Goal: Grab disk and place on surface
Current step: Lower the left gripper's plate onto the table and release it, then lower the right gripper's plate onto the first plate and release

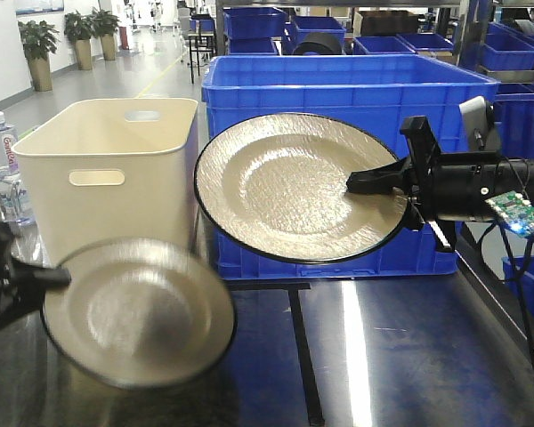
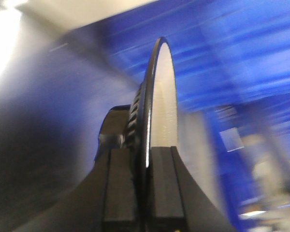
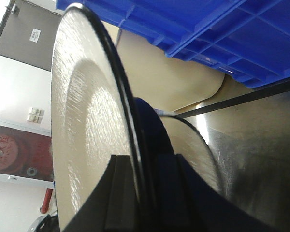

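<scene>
Two beige disks with black rims are in the air. My right gripper is shut on the right rim of the upper disk, held tilted in front of the blue crate. In the right wrist view the gripper clamps that disk edge-on. My left gripper is shut on the left rim of the lower disk, which looks blurred and hangs just above the surface. The left wrist view shows this gripper pinching its disk edge-on. The lower disk also appears in the right wrist view.
A cream plastic bin stands at the back left, beside a large blue crate. A water bottle is at the far left. Black tape lines cross the tabletop. Cables hang from the right arm.
</scene>
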